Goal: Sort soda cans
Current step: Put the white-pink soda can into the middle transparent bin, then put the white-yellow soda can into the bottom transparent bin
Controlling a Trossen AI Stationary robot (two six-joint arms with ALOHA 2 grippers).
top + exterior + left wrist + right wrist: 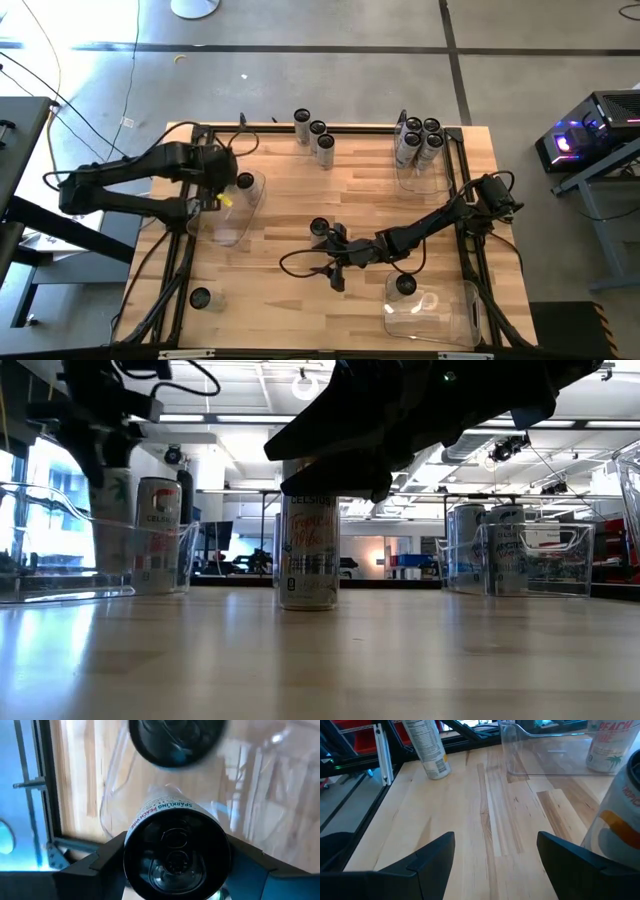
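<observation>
**Two arms, one can gripped**

We see the left gripper (175, 870) pinching a Sparkling Peach Vibe can (176, 855) over the clear bin (238, 210) at nine o'clock, beside another can (245, 181) inside it. Our right gripper (495, 855) hangs spread and empty at the table's (290, 180) centre, near a lone can (319, 227). Further cans stand toward twelve (318, 130) and one o'clock (418, 135).

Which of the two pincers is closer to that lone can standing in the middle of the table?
The right pincer: it hovers open just beside the middle can. The left pincer is far off, holding another can over the clear bin.
</observation>
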